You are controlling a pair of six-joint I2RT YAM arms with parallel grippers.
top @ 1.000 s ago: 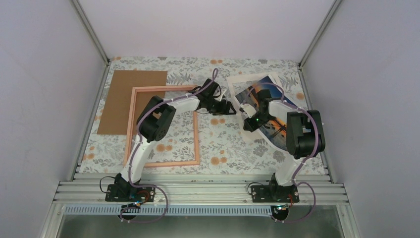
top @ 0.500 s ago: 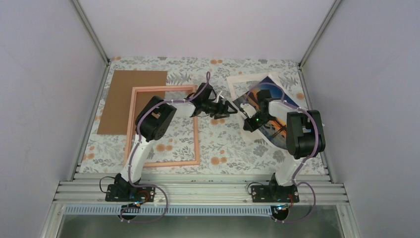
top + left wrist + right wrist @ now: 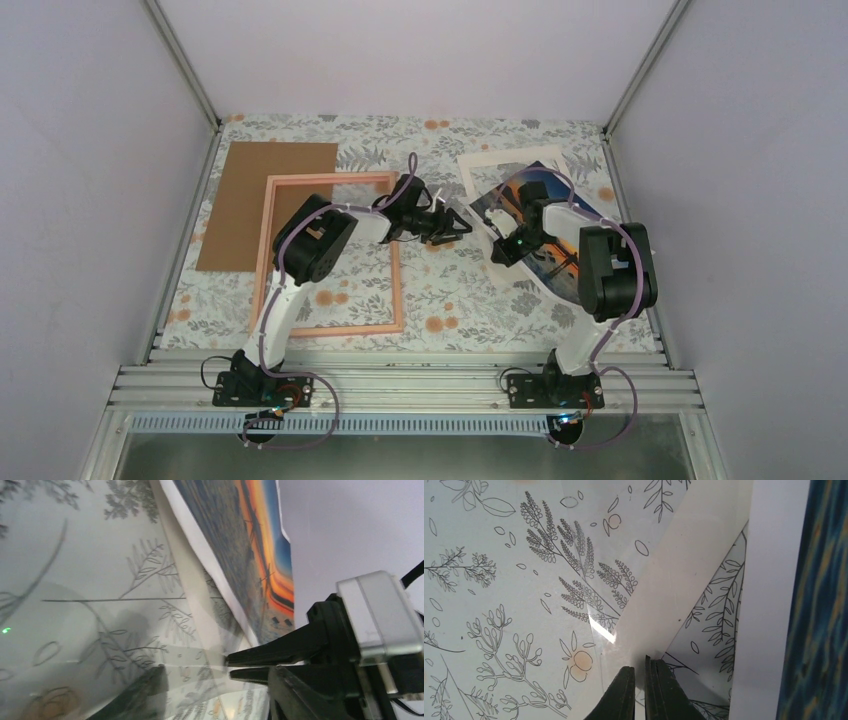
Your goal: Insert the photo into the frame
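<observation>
The photo (image 3: 545, 190), an orange sunset print, lies tilted over the white mat board (image 3: 478, 166) at the right. It also shows in the left wrist view (image 3: 250, 555) and the right wrist view (image 3: 819, 600). My right gripper (image 3: 490, 225) is shut on the mat board's border strip (image 3: 684, 580) and that edge lies flat; its fingers (image 3: 640, 680) are almost together. My left gripper (image 3: 458, 222) is open and empty just left of that edge, facing the right gripper's fingers (image 3: 260, 655). The pink frame (image 3: 266, 250) lies flat at the left, empty.
A brown cardboard sheet (image 3: 250, 200) lies at the back left, partly under the frame. Glare (image 3: 604, 630) suggests a clear sheet on the floral table cover near the mat board. Enclosure walls stand close on both sides and at the back.
My left wrist has turned and drawn back slightly to the left, staying beside the mat board's edge. The photo has shifted a little. The right arm has hardly moved.
</observation>
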